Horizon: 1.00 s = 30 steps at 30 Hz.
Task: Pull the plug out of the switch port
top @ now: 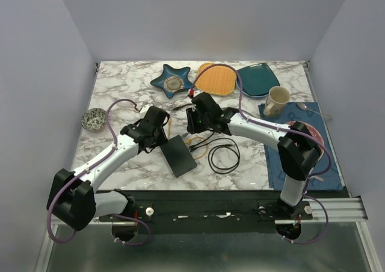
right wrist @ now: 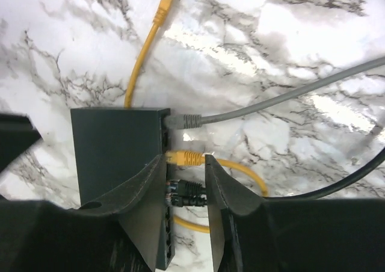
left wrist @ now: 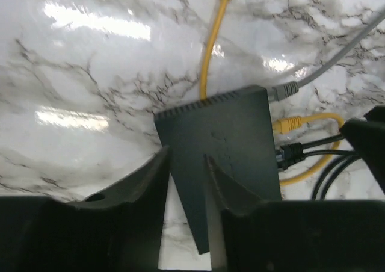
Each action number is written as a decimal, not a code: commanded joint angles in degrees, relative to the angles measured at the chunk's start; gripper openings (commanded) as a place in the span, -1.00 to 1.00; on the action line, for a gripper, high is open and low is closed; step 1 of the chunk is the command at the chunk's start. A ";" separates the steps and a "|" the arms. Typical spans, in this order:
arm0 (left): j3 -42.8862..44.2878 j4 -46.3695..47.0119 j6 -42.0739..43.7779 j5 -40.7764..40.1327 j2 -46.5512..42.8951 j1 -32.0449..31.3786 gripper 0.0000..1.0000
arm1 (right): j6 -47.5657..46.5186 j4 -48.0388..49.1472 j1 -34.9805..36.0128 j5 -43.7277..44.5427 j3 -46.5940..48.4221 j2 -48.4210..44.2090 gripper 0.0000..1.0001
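Note:
The switch point(top: 178, 154) is a flat black box lying on the marble table, also seen in the left wrist view point(left wrist: 222, 139) and the right wrist view point(right wrist: 114, 145). A grey plug point(right wrist: 183, 121), a yellow plug point(right wrist: 186, 158) and two black plugs point(right wrist: 192, 194) sit in its sockets. My right gripper point(right wrist: 185, 173) is open, and its fingers hover well above the table, with no plug between them. My left gripper point(left wrist: 186, 173) is open, with nothing between its fingers. Both grippers hover close together over the switch, left gripper point(top: 157, 130) and right gripper point(top: 195, 124).
A black cable coil point(top: 225, 157) and a yellow cable point(top: 204, 144) lie right of the switch. A loose yellow plug end point(right wrist: 163, 10) lies beyond it. A star dish point(top: 171, 79), orange plate point(top: 216, 79), teal plate point(top: 257, 79), mug point(top: 278, 100), small bowl point(top: 94, 118) and blue mat point(top: 301, 163) ring the area.

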 commanded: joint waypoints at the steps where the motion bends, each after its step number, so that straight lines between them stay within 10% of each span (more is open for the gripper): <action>1: -7.10 2.57 -3.06 2.53 -5.71 -2.82 0.12 | -0.33 -2.36 -0.88 0.09 0.66 -0.08 -0.18; 7: -12.91 5.12 -0.70 5.41 -15.65 -7.65 0.38 | -1.56 -2.89 -2.19 -0.52 6.18 4.05 -0.17; 17: -13.18 6.35 3.08 5.17 -13.46 -25.56 -0.34 | -2.44 -7.28 -4.92 -1.76 16.21 13.62 -0.17; 30: -11.06 10.22 7.74 12.29 1.38 -36.57 -0.61 | -0.77 -8.43 -5.45 -6.06 18.33 19.44 -0.18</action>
